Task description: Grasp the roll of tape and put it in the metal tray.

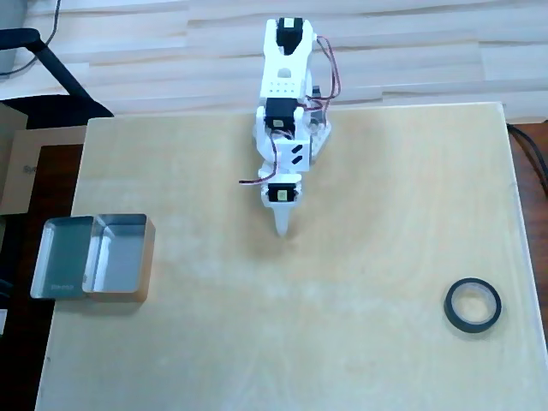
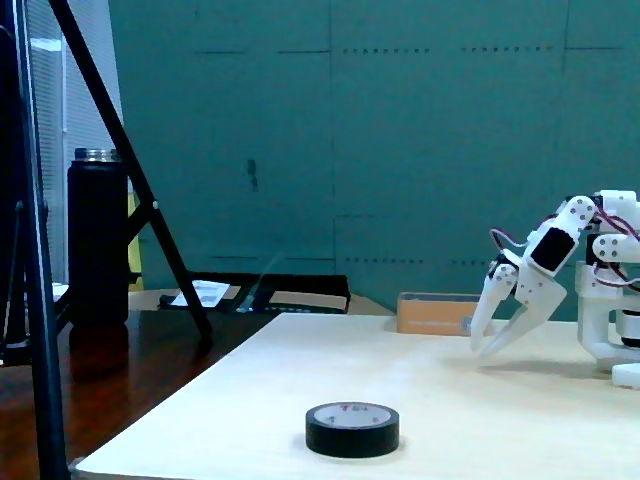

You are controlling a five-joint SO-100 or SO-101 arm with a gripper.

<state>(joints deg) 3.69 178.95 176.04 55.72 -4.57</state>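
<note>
The roll of tape is a thin black ring lying flat near the right edge of the table in the overhead view. In the fixed view it lies close to the camera. The metal tray is an open tan tin, grey inside, with its greenish lid folded open beside it, at the table's left edge, and it is empty. My white gripper hangs over the middle back of the table, pointing down and forward, far from both. In the fixed view the gripper is just above the table with its fingertips together, holding nothing.
The arm's base stands at the table's back edge. A low tan box shows at the far table edge in the fixed view. A black bottle and a tripod leg stand off the table.
</note>
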